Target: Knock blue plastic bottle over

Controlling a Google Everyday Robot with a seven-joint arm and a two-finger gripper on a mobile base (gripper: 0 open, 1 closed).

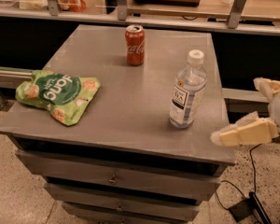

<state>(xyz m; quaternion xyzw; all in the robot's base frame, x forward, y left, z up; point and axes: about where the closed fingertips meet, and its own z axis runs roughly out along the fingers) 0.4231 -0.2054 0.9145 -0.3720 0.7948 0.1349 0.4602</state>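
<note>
Desk: grey top over drawers; everything stands on it.

Green snack bag: lies flat near the left edge, well apart from the bottle.

Blue plastic bottle: upright, long axis vertical, white cap on top, near the front-right corner and just inside the right edge.

Gripper: off the desk beyond the right edge, near the front-right corner, fingers spread apart and holding nothing. The bottle lies to its left, close but not touching, with the lower finger well above the height of the bottle's base. A leftward push higher up the bottle looks likeliest to tip it.

Red can: upright near the back edge, out of that path.
</note>
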